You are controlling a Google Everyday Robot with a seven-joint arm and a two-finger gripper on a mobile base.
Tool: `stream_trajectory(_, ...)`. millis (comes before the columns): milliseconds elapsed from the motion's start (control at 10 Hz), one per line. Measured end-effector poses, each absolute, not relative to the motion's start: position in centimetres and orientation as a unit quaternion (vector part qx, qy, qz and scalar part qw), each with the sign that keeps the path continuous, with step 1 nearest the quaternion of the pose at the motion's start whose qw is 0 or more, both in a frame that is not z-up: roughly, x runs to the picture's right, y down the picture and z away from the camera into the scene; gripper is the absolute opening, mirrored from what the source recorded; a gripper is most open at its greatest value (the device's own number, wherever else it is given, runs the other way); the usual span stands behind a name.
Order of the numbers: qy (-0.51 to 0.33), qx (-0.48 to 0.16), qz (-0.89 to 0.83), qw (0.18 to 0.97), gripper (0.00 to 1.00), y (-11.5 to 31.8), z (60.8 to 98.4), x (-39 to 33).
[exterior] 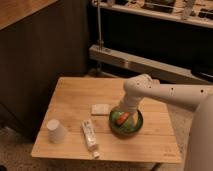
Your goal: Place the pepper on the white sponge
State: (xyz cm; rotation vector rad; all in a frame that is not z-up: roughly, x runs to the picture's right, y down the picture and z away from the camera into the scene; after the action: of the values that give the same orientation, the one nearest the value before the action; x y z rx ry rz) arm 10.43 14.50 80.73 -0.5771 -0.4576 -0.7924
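Gripper (123, 113) hung over green bowl (135, 127) w/ pepper (121, 119) at its tip; grip state couldn't be told. White sponge (100, 108) lay just beside bowl.

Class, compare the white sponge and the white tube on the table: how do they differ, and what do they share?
The sponge is a short, flat rectangle; the tube is long and narrow. The sponge lies close beside the green bowl; the tube lies nearer the front of the table. Both are whitish and rest on the table. The gripper is at the bowl, by the pepper.
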Motion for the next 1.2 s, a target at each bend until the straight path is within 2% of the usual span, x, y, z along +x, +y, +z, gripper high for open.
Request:
stream_trajectory(700, -0.212, -0.288, -0.395, 0.846, 0.8, 14.4, 82.8, 10.1)
stream_trajectory(1200, -0.213, -0.286, -0.378, 0.855, 0.8, 16.1, 83.9, 11.4)
